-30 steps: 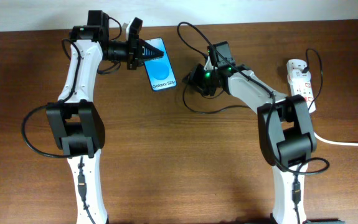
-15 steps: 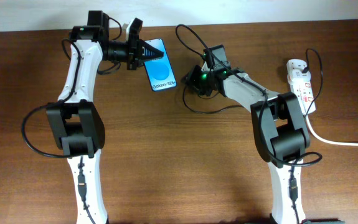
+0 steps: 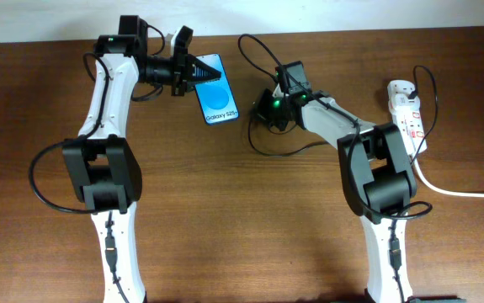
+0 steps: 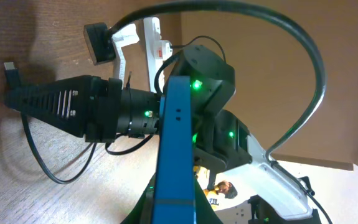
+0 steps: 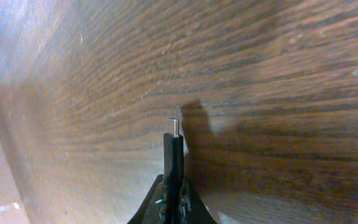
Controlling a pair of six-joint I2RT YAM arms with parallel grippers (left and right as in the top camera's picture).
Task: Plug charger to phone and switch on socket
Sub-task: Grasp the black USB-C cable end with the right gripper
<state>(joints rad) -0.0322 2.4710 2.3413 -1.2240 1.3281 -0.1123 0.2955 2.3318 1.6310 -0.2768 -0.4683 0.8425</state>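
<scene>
Shifted left a touch, my right gripper (image 5: 174, 186) clamps charger (image 5: 174, 149) by its slim black plug; left gripper (image 3: 206, 73) clamps glossy phone (image 3: 220, 101), top corner hidden.

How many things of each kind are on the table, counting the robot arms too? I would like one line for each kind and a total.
Phone: 1
Charger: 1
Socket: 1
Robot arms: 2, left arm and right arm
Total: 5
</scene>
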